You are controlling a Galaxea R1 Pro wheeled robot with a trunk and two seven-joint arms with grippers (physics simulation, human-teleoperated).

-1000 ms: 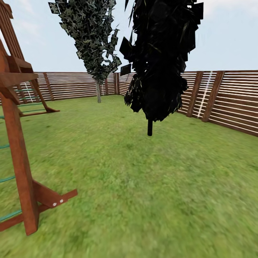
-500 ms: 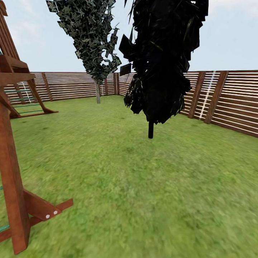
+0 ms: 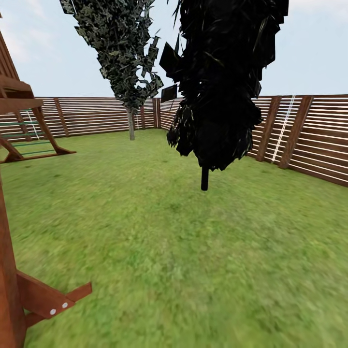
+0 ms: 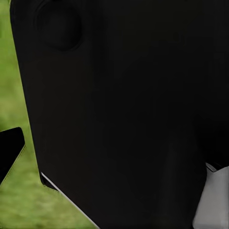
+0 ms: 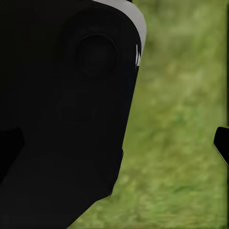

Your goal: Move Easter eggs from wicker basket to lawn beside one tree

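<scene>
Right now the robot is looking out across the lawn [image 3: 193,251], a wide stretch of mottled green grass that is taking up the whole near ground of the garden. Straight ahead, a dark, near-black cone-shaped tree [image 3: 220,82] is standing on a short black stem, its foliage hanging low over the grass. Farther off and to the left, a second tree [image 3: 123,53] with grey-green leaves and a thin pale trunk is rising near the far corner. A brown slatted wooden fence [image 3: 309,135] is running along the far side and down the right. At the left edge, a reddish wooden play frame [image 3: 34,295] is planting a braced post on the near grass, with another leg of it farther back. From the wrist cameras, a black casing is blocking most of each picture, with blurred grass behind it; I cannot tell whether either hand is wide or narrow.
</scene>
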